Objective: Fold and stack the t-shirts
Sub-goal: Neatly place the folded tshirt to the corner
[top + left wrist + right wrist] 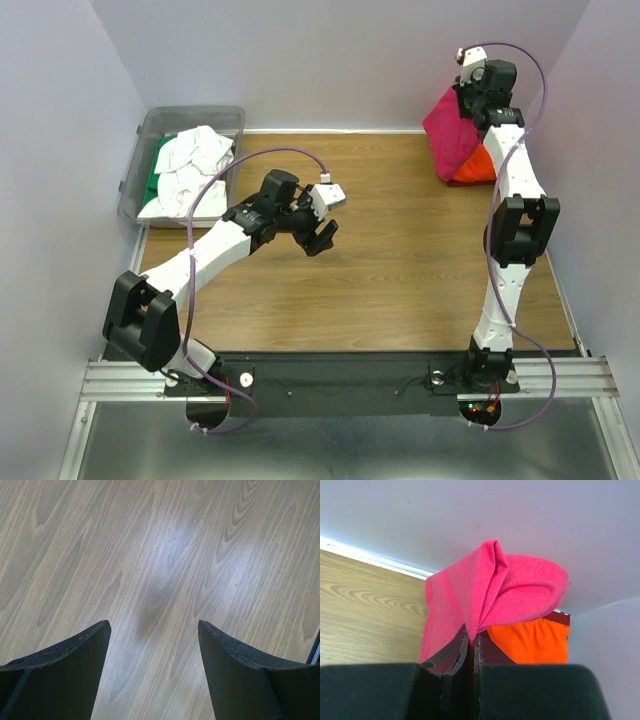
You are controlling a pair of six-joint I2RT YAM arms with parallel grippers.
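Wood-grain table (pixel 400 290) filled about a third of my overhead view. At its far left corner sat the bin (pixel 195 112), holding white tees (pixel 190 165) crumpled over a green tee (pixel 158 168). In the far right corner, close to the wall, the pink tee (pixel 448 130) stood lifted in a bunched peak, with the orange tee (pixel 482 165) touching it from below. The right gripper (pixel 472 639) was pinched tight on a fold of the pink tee, the cloth draping off to both sides of the fingers. The left gripper (pixel 322 236) hovered over bare wood near the middle, its jaws spread wide with nothing between them. I judged the step to be drawing the pink tee off the orange one and out toward the middle for folding. To do that well I would raise it until its hem cleared the orange tee, so that one would not drag along. Then I would travel slowly and bring the left gripper to a free edge, so the cloth could be spread flat rather than dropped in a heap.
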